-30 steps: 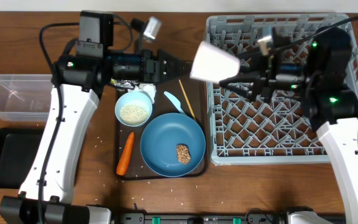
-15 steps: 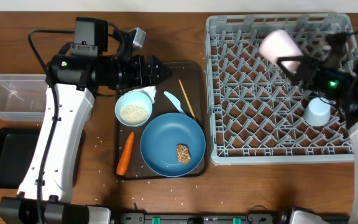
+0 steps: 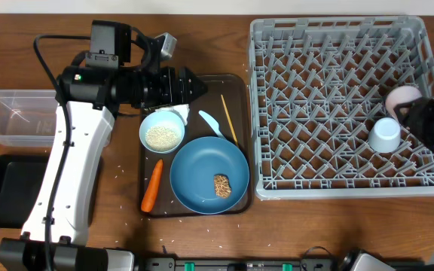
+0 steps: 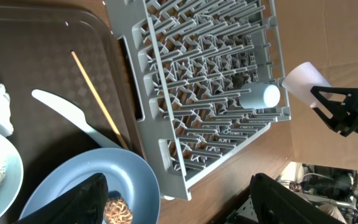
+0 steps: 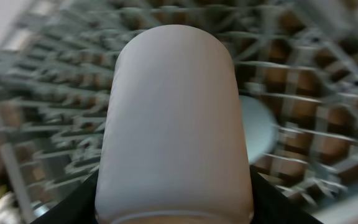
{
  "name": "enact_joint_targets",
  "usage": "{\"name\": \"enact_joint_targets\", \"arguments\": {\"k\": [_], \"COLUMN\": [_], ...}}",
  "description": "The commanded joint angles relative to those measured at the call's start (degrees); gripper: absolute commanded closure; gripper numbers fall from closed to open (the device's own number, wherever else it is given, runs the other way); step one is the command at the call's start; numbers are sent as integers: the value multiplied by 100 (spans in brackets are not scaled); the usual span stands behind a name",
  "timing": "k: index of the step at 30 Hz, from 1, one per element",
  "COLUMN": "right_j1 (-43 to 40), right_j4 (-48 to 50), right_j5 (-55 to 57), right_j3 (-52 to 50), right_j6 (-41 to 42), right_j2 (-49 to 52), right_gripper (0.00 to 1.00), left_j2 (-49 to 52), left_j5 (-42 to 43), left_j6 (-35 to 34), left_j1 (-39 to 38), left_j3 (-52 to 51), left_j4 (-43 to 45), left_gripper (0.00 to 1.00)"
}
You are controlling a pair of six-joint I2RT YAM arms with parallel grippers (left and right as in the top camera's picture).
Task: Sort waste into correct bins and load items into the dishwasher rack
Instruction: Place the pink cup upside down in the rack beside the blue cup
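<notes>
Your left gripper (image 3: pixel 194 80) hangs spread and empty near the table's (image 3: pixel 224 241) far edge. Your right gripper (image 3: pixel 413 113) has carried the small pink cup (image 3: pixel 399 96) across the large grey plastic dishwasher rack (image 3: pixel 330 193) to its right edge, apparently still pinching it; release next.

A reddish-brown wooden table (image 3: pixel 315 226) with lengthwise grain fills nearly the whole overhead view, evenly lit, so the shadows on it are soft. Along its edge at 12 o'clock runs a narrow pale whitish strip (image 3: pixel 202 6), too thin to tell whether it is wall or floor. In the left wrist view a flat tan, cardboard-like surface (image 4: pixel 334 31) lies beyond the table's edge at 2 o'clock, with blurred pale clutter (image 4: pixel 328 183) at 5 o'clock.
</notes>
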Motion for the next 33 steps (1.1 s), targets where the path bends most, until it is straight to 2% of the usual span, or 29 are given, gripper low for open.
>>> {"name": "enact_joint_targets", "arguments": {"k": [1, 11, 18, 21, 25, 33], "right_j1": [-111, -717, -782, -785, -793, -935], "right_j4": [-26, -291, -291, -181, -50, -2], "right_j5": [817, 1333, 1335, 1191, 767, 772], "right_j3": [59, 59, 59, 59, 74, 144], "right_j6": [225, 568, 706, 824, 756, 876], "right_j2": [-15, 79, 463, 691, 778, 863], "right_gripper": [60, 60, 57, 60, 60, 59], "left_j2": [-35, -35, -35, -35, -35, -35], "left_j5": [-52, -55, -57, -66, -201, -201], "left_j6": [81, 83, 83, 83, 81, 81], "left_j1": [11, 11, 11, 11, 11, 11], "left_j3": [22, 22, 22, 22, 22, 22], "left_j4": [-83, -103, -103, -105, -133, -131], "left_gripper": [26, 26, 25, 25, 25, 25]}}
